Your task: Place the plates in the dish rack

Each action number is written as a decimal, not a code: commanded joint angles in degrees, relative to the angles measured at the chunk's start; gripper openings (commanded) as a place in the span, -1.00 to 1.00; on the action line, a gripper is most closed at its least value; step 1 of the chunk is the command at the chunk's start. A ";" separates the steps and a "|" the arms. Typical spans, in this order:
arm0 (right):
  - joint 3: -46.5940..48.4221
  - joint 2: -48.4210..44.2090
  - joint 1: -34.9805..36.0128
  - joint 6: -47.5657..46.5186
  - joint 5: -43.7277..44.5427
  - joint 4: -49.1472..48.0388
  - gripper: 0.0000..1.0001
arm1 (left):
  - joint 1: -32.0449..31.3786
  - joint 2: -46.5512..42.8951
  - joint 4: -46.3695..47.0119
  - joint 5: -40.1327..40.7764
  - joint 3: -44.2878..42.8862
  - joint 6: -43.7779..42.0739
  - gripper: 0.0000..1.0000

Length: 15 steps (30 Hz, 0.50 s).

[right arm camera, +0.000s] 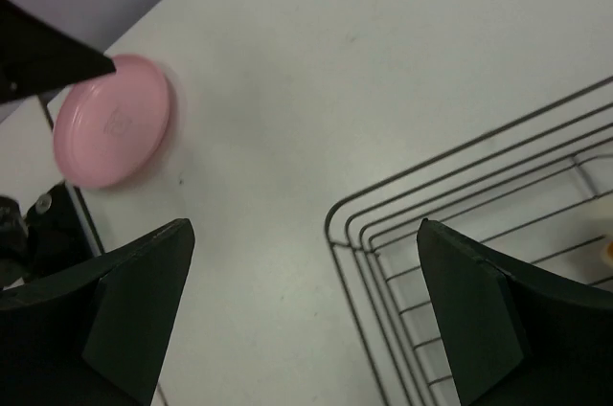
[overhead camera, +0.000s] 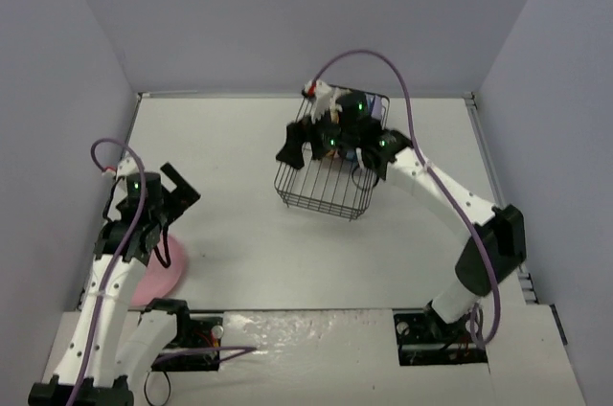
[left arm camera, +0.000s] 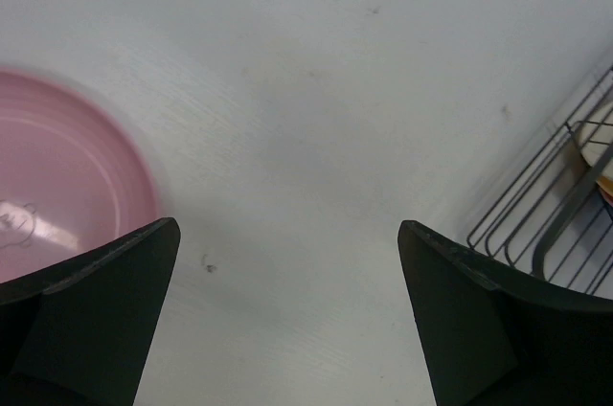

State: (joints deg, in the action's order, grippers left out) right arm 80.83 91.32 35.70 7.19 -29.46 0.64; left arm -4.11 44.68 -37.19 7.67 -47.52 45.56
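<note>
One pink plate [overhead camera: 158, 274] lies flat on the table at the near left, partly under my left arm; it also shows in the left wrist view [left arm camera: 57, 195] and the right wrist view [right arm camera: 113, 133]. The black wire dish rack [overhead camera: 324, 191] stands mid-table, its corner in the right wrist view [right arm camera: 479, 224] and the left wrist view [left arm camera: 560, 210]. Plate edges, cream and blue [left arm camera: 599, 152], show inside it; the other plates are hidden by my right arm. My left gripper [overhead camera: 182, 188] [left arm camera: 287, 234] is open and empty, above the table beside the pink plate. My right gripper [overhead camera: 308, 143] [right arm camera: 305, 234] is open and empty over the rack's left end.
Grey walls close in the table on the left, back and right. The left arm's base [overhead camera: 182, 329] and the right arm's base [overhead camera: 441, 329] sit at the near edge. A purple cable [overhead camera: 383, 66] arcs over the rack.
</note>
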 commanded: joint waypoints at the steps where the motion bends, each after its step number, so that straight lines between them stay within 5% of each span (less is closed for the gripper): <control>1: -10.38 -12.19 0.78 6.89 5.75 -12.86 1.00 | 3.46 -2.74 -9.28 4.05 2.46 2.90 0.94; 15: -23.54 -19.55 -0.40 8.56 17.41 -15.60 1.00 | 3.34 12.08 -0.84 5.45 12.44 4.56 0.86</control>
State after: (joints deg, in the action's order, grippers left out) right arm 57.36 74.24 35.93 15.39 -15.80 -9.27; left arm -0.75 51.84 -42.93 10.78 -36.04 48.85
